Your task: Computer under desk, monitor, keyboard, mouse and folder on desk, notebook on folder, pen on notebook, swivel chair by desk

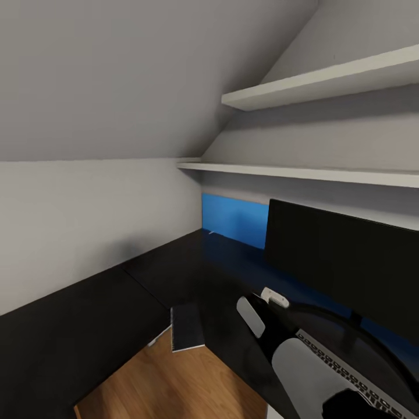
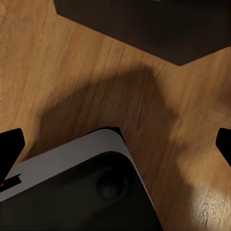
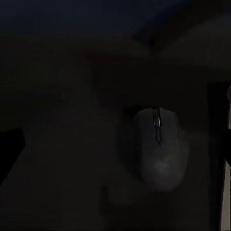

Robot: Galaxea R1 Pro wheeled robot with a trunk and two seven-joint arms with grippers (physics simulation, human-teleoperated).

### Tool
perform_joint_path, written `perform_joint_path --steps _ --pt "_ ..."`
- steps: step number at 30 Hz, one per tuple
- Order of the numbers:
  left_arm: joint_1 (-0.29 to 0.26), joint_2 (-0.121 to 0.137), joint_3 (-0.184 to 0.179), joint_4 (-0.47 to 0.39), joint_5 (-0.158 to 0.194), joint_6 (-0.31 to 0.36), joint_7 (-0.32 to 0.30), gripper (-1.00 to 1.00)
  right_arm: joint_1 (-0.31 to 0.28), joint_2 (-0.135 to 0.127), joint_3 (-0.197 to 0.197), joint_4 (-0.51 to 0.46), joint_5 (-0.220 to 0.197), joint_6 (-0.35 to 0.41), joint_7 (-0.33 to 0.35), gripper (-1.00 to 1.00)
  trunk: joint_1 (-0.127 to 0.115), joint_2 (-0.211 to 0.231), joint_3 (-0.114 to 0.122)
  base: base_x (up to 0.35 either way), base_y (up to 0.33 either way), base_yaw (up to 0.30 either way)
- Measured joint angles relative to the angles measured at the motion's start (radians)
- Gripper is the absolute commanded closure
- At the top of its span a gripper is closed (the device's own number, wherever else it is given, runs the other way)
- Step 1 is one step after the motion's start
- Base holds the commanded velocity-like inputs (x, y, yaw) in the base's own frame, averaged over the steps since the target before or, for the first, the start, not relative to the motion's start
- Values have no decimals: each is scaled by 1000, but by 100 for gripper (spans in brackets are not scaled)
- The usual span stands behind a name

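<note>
Dimly, the mouse (image 3: 158, 147) lay free on the dark desk (image 1: 87, 314) beneath the right gripper (image 3: 120, 149), whose jaws stood spread and empty, so a misjudged descent risked nudging it toward the desk's edge.

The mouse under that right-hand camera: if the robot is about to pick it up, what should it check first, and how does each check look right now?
1. Mouse in the right wrist view: ok, lying between the finger edges.
2. Mouse free of the fingers: ok, they stand wide apart with nothing gripped.
3. Lighting on the mouse: not ok, the picture is very dark.
4. Monitor on the desk: ok, standing at the back.
5. Keyboard on the desk: ok, partly behind the right arm.
6. Left gripper free: ok, open above the wooden floor.
</note>
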Motion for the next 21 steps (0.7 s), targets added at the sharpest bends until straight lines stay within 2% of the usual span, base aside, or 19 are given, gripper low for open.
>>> perform_joint_path --steps 2,3,5,6,7,8,12,15,21 --pt "0 0 0 0 0 0 0 -100 3 0 32 -10 0 26 34 -100 -8 14 6 0 0 0" --pt "0 0 0 1 0 0 -1 -100 10 0 80 -32 -1 66 111 -100 -12 21 9 0 0 0" --pt "0 0 0 1 -1 0 -1 -100 12 0 92 -45 0 80 131 -100 -19 35 16 0 0 0" --pt "0 0 -1 1 -1 0 0 -100 20 0 136 -94 0 150 156 -100 -23 42 19 0 0 62" --pt "0 0 -1 1 -1 0 0 -100 44 0 208 -157 -1 203 184 -100 -27 49 22 0 0 99" --pt "0 0 -1 1 -1 0 -1 -100 50 0 225 -171 0 214 202 -100 -31 56 25 0 0 133" --pt "0 0 -1 1 -1 0 -1 -100 68 0 278 -236 2 284 307 -100 -46 84 38 0 0 192" --pt "0 0 -1 1 -1 0 -1 -100 80 0 298 -280 6 354 377 -100 -58 105 47 0 0 239" --pt "2 -1 0 0 1 -2 -16 -100 97 0 318 -318 10 430 438 -100 -81 147 66 0 0 263"
